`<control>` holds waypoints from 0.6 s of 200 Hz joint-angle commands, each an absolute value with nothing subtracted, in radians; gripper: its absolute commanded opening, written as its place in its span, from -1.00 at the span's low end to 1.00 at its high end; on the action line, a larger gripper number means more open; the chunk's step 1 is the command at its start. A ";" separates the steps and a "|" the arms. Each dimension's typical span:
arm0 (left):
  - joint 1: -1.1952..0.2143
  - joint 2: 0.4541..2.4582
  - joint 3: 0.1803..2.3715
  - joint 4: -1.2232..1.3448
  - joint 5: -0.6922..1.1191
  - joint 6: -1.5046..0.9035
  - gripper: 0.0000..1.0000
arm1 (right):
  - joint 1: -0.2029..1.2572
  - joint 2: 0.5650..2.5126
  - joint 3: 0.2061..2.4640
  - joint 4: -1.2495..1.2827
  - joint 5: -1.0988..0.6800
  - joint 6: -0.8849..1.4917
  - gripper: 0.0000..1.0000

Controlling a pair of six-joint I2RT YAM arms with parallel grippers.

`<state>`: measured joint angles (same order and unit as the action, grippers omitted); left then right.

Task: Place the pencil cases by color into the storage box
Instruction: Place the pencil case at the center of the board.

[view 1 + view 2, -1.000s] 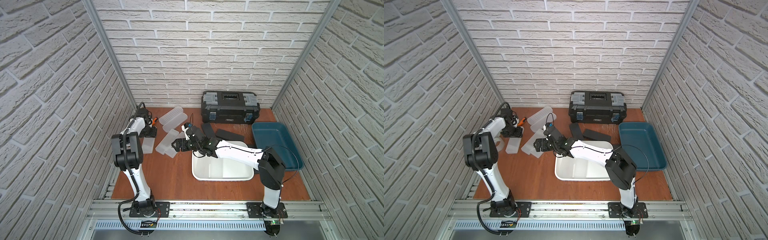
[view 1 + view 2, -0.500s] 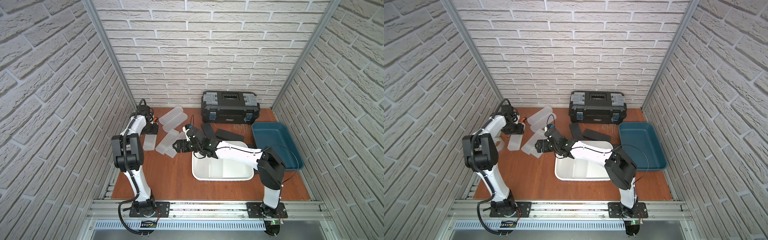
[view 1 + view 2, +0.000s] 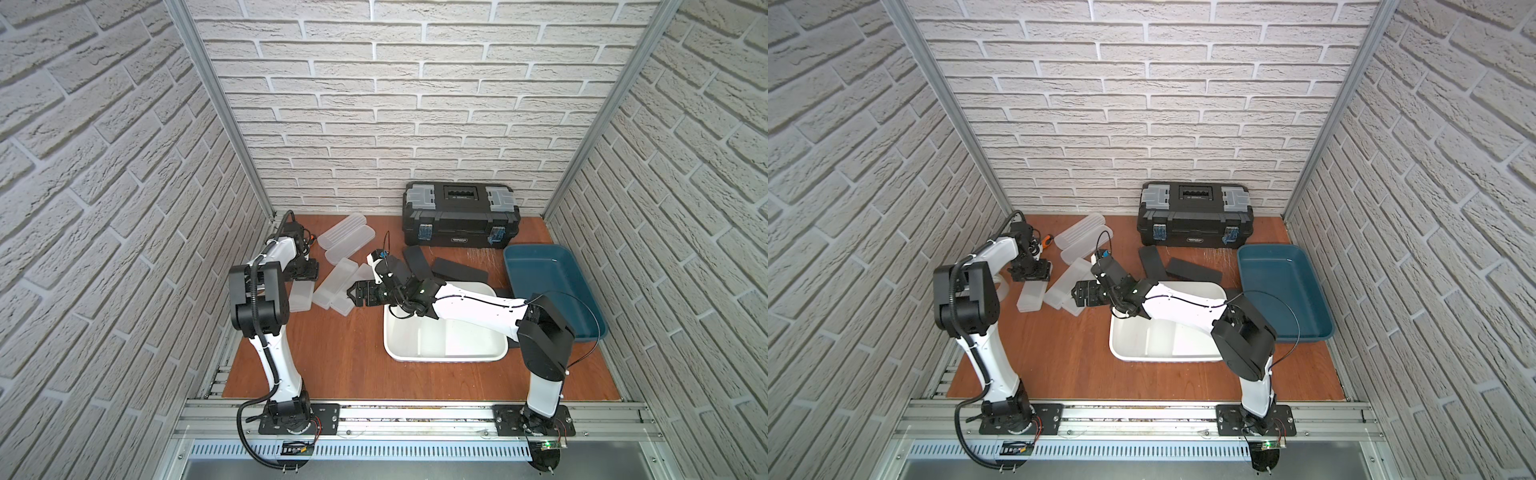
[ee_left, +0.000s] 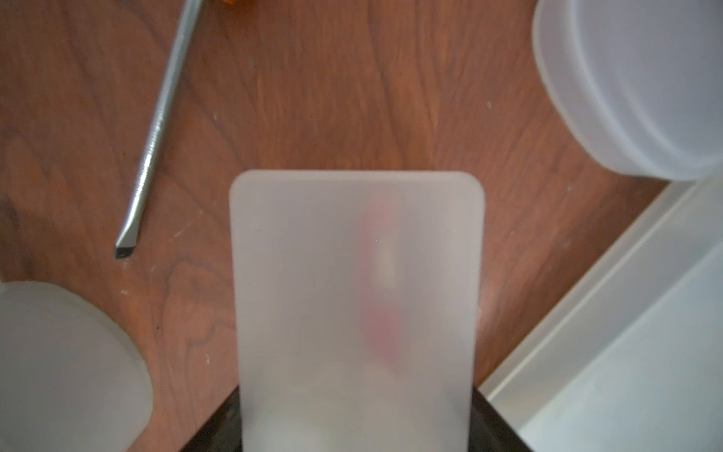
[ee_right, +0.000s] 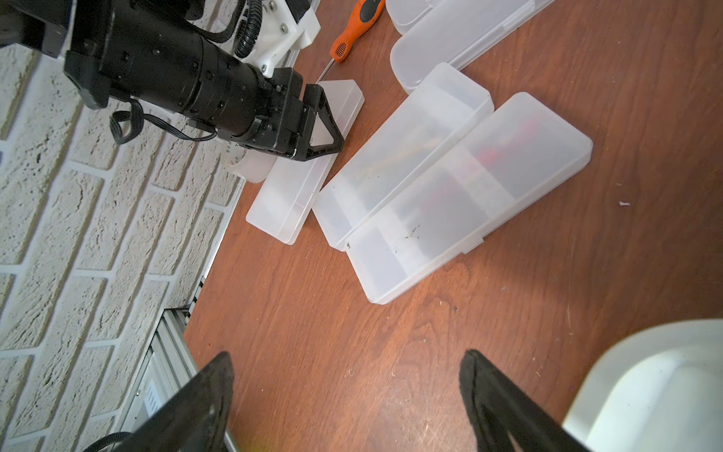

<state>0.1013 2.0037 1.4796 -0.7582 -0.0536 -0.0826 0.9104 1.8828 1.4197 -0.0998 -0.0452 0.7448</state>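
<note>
A frosted pencil case (image 5: pixel 291 195) is clamped at one end between the closed jaws of the left gripper (image 5: pixel 326 129), low on the table (image 5: pixel 391 352). More frosted cases (image 5: pixel 450 195) are seen ahead of the right gripper (image 5: pixel 348 354), jaws spread, nothing held.

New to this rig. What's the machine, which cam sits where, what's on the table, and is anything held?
Two white robot arms with two-finger grippers stand at the front edge of a wooden table. The two wide pictures come from one overhead stereo camera. The two close-ups come from a camera on each arm's wrist.

On the table are frosted pencil cases, black pencil cases, a white storage box, a blue tray, a black toolbox, an orange-handled screwdriver and a tape roll.

The left gripper is shut on one frosted case. The right gripper is open and empty, between the box and the frosted cases.
</note>
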 commanded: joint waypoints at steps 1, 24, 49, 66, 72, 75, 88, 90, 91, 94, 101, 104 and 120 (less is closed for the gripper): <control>0.101 2.050 1.468 -0.749 -0.104 -0.095 0.20 | 0.908 1.837 1.405 -0.057 -0.031 0.737 0.82; 0.103 2.060 1.465 -0.736 -0.138 -0.086 0.20 | 0.908 1.837 1.405 -0.057 -0.031 0.735 0.82; 0.106 2.061 1.458 -0.722 -0.157 -0.077 0.25 | 0.908 1.840 1.405 -0.055 -0.031 0.732 0.82; 0.108 2.062 1.447 -0.714 -0.161 -0.076 0.36 | 0.907 1.842 1.409 -0.057 -0.030 0.728 0.82; 0.109 2.062 1.443 -0.712 -0.162 -0.076 0.42 | 0.907 1.843 1.411 -0.057 -0.030 0.726 0.82; 0.109 2.063 1.441 -0.710 -0.161 -0.077 0.45 | 0.907 1.844 1.413 -0.058 -0.031 0.726 0.82; 0.109 2.064 1.437 -0.708 -0.159 -0.077 0.58 | 0.908 1.844 1.414 -0.058 -0.032 0.723 0.82; 0.109 2.063 1.437 -0.708 -0.158 -0.078 0.60 | 0.907 1.843 1.414 -0.058 -0.033 0.723 0.82; 0.109 2.065 1.436 -0.708 -0.158 -0.080 0.61 | 0.908 1.843 1.414 -0.058 -0.033 0.722 0.82; 0.109 2.064 1.435 -0.708 -0.157 -0.081 0.63 | 0.907 1.843 1.414 -0.058 -0.032 0.721 0.82; 0.109 2.064 1.434 -0.706 -0.157 -0.083 0.69 | 0.908 1.842 1.416 -0.060 -0.034 0.720 0.82; 0.109 2.063 1.435 -0.706 -0.158 -0.084 0.71 | 0.908 1.842 1.415 -0.060 -0.034 0.719 0.82; 0.109 2.059 1.434 -0.708 -0.169 -0.089 0.77 | 0.908 1.841 1.414 -0.060 -0.037 0.714 0.82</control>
<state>0.1047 2.0407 1.4670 -0.7013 -0.1390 -0.0834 0.9096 1.8828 1.4128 -0.0937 -0.0425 0.7368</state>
